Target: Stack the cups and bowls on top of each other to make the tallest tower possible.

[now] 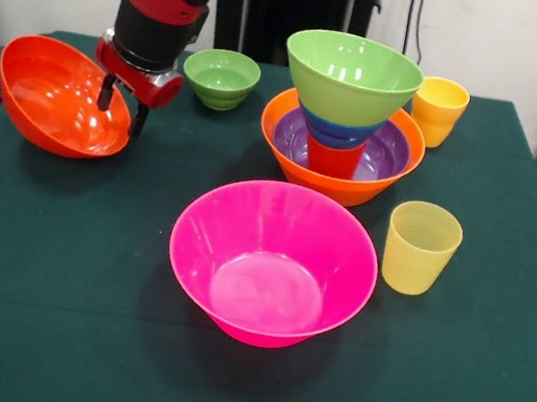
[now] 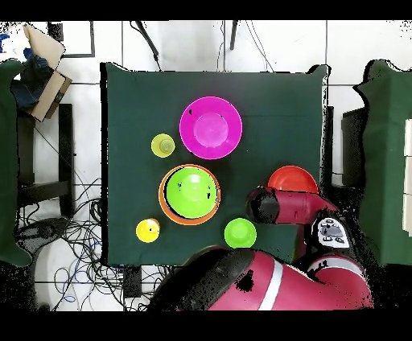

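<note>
Your gripper [image 1: 123, 109] has its two dark fingers astride the rim of the red-orange bowl [image 1: 59, 99], one inside and one outside. They are fully open around that rim, and the bowl is tilted with its mouth turned toward the camera and its lower edge close to the table [image 1: 47, 330]; whether it touches the cloth you cannot tell.

Just beside the gripper, further back, sits the small green bowl [image 1: 221, 78]. Beyond that, to the side, stands the tower [image 1: 345, 122]: large orange bowl at the bottom, purple bowl in it, then the red-orange cup, a blue bowl and the medium green bowl [image 2: 191, 191] on top. The deeper yellow cup [image 1: 438, 110] is beyond the tower; the paler yellow cup [image 1: 421, 248] and the large pink bowl [image 1: 272, 262] lie nearer the camera, well apart from your gripper.

Watch the grip: a single rim pinch on glossy plastic probably lets the bowl swing or slip. The tower's top looks wide over a narrow cup, so a tilted or off-centre landing could tip it.
</note>
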Controlling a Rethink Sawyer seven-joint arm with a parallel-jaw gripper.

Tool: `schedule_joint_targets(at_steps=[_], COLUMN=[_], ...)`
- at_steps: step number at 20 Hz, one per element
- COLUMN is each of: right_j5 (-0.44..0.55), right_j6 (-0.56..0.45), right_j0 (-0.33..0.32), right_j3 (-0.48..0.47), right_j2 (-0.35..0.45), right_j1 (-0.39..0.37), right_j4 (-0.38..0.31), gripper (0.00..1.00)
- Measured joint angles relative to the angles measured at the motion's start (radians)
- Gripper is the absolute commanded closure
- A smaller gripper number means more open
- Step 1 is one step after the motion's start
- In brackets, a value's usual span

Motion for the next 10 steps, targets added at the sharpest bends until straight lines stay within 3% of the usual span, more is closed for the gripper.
schedule_joint_targets(at_steps=[10], right_j5=[0.0], right_j6=[0.0], right_j0=[-0.064], right_j3=[0.0], right_j2=[0.067], right_j1=[-0.047], right_j4=[-0.067], gripper=[0.0])
